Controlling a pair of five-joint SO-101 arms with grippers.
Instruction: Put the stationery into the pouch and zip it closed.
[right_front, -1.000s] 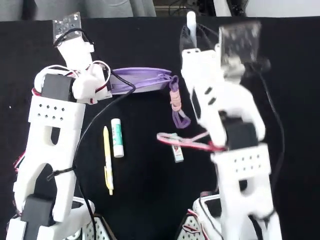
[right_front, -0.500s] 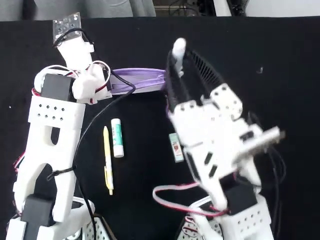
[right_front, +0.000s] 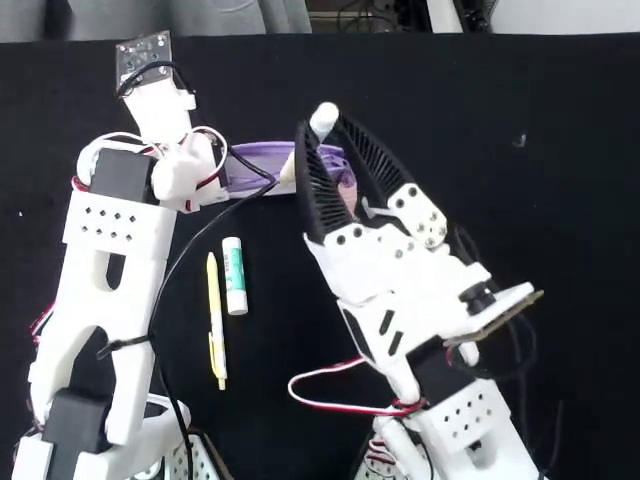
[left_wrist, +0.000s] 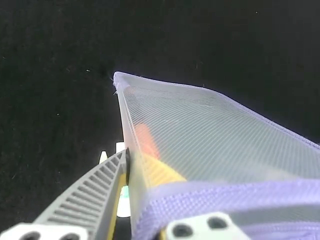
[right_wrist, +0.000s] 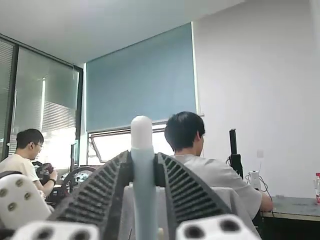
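Left arm holds the pouch; right arm holds a pen raised above the table.

The left gripper (right_front: 215, 165) has its jaws closed on the end of the purple mesh pouch (right_front: 258, 158), which lies on the black table (right_front: 560, 150) towards its far side. An orange and yellow shape (left_wrist: 150, 155) shows through the mesh; I cannot tell whether it is inside. The right gripper (right_front: 325, 140) is tilted upward over the pouch's other end, jaws clamped on a pale pen (right_front: 322, 118) whose rounded tip sticks out past the fingertips. A yellow pen (right_front: 215, 320) and a glue stick (right_front: 234, 275) lie side by side on the table, nearer than the pouch and close to the left arm.
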